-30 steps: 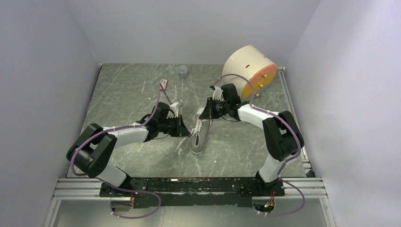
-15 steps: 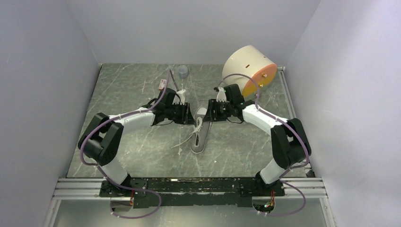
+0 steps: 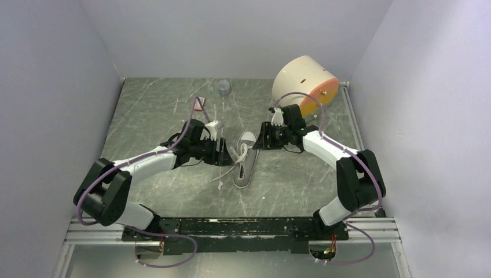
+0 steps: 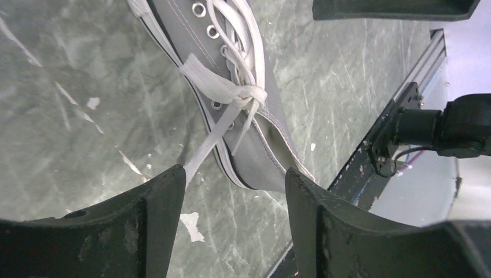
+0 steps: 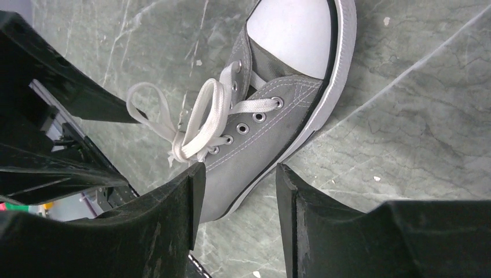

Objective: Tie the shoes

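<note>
The shoes show as a single grey canvas sneaker (image 3: 245, 161) lying mid-table, white toe cap (image 5: 289, 35) pointing away from the arm bases. Its white laces (image 4: 246, 95) are pulled into a knot over the eyelets, with two loops (image 5: 197, 121) flopped to one side. A loose lace strand (image 4: 202, 147) trails down past my left fingertip. My left gripper (image 3: 223, 152) (image 4: 234, 185) hovers open just left of the sneaker, nothing between its fingers. On the sneaker's right, my right gripper (image 3: 260, 140) (image 5: 237, 179) is open too, above its side and sole edge.
A large cream cylinder with an orange face (image 3: 305, 81) lies at the back right. At the back stand a small grey cup (image 3: 224, 87) and a small red-and-white item (image 3: 200, 104). Walls close the table on three sides; a metal rail (image 3: 231, 229) runs along the near edge.
Both grippers have opened and let go of the laces, which now lie slack on the sneaker. The left gripper swung away and back beside it; the right drew slightly back to the right.
</note>
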Available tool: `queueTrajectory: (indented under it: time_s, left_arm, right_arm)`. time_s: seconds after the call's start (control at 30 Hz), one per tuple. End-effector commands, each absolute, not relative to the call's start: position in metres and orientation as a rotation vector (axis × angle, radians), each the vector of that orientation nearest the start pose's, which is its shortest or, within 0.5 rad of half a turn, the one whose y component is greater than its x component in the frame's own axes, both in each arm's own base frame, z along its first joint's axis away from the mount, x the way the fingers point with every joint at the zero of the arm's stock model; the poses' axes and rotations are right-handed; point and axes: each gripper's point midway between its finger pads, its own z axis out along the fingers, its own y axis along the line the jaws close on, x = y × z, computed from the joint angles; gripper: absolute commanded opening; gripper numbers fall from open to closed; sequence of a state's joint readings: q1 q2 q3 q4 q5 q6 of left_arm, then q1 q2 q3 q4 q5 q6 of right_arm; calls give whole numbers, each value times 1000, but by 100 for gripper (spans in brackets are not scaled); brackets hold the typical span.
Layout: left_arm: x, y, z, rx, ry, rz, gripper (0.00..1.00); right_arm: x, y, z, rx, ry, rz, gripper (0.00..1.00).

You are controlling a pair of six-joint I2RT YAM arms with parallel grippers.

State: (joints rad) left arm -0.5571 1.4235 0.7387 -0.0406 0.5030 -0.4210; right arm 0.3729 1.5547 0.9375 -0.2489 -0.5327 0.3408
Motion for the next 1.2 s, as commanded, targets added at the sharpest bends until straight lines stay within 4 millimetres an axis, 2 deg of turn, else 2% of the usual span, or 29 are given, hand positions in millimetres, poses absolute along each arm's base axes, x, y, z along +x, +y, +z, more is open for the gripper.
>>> queueTrajectory:
  time_s: [0.0,0.17,0.4,0.63,0.77,0.87,0.93,1.0,1.17]
  left_arm:
    - [243,-286,96,460,2343,-1201,67]
    - [252,-297,93,501,2352,-1230,63]
    - [245,-303,87,557,2369,-1285,61]
    - [239,-299,79,576,2405,-1277,44]
    - [242,-302,78,576,2404,-1289,43]
    - [244,-304,77,578,2408,-1291,35]
    - [245,-303,75,578,2423,-1270,22]
    - [243,-299,75,588,2422,-1254,14]
    - [213,-285,67,586,2488,-1285,10]
  right_arm:
    - [300,230,101,-289,2453,1004,51]
    - [297,229,100,-288,2453,1006,51]
    - [295,228,102,-284,2445,1010,51]
    - [299,230,104,-293,2441,1014,50]
    - [302,231,106,-299,2434,1018,50]
    - [301,231,105,-300,2437,1016,49]
    - [300,230,104,-297,2443,1015,49]
    - [298,230,104,-295,2442,1020,50]
    - [296,235,107,-293,2405,1069,58]
